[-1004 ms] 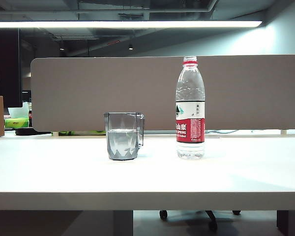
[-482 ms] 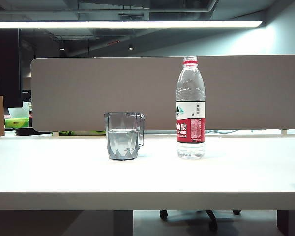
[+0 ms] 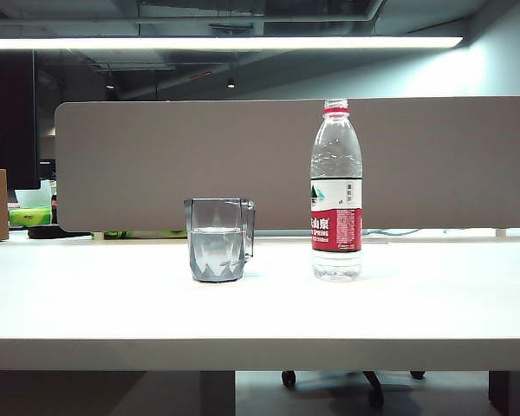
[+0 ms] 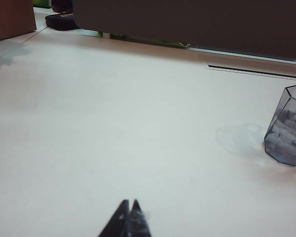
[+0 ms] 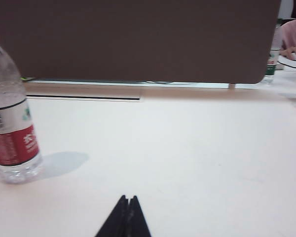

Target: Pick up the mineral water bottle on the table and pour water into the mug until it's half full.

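The left gripper [image 4: 129, 212] is hovering low over the bench [image 4: 113, 128], its dark jaws pressed together to a single point and holding nothing. The mug [image 4: 288, 127] is sitting well apart from those jaws, ahead of them and off to one side, a pale patch of light lying on the bench just beside its base. Its smoky, faceted walls are showing water inside.

The right gripper [image 5: 127, 212] is hanging over its own stretch of bench in the same manner, jaws closed tight with no gap between the tips and nothing between them. The mineral water bottle [image 5: 11, 123] is standing upright well clear of these jaws, ahead and off to one side, its red-and-white label facing the wrist camera.

In the exterior view neither gripper is showing. The mug [image 3: 217, 240] is standing on the white bench [image 3: 260, 321] left of centre, its handle turned toward the back and right, the water [image 3: 215, 253] reaching roughly half its height. The bottle [image 3: 335, 191] is standing near it to the right, apart from it, with a red ring at its neck. A grey partition panel [image 3: 156, 165] is running behind both, along the far edge of the bench.
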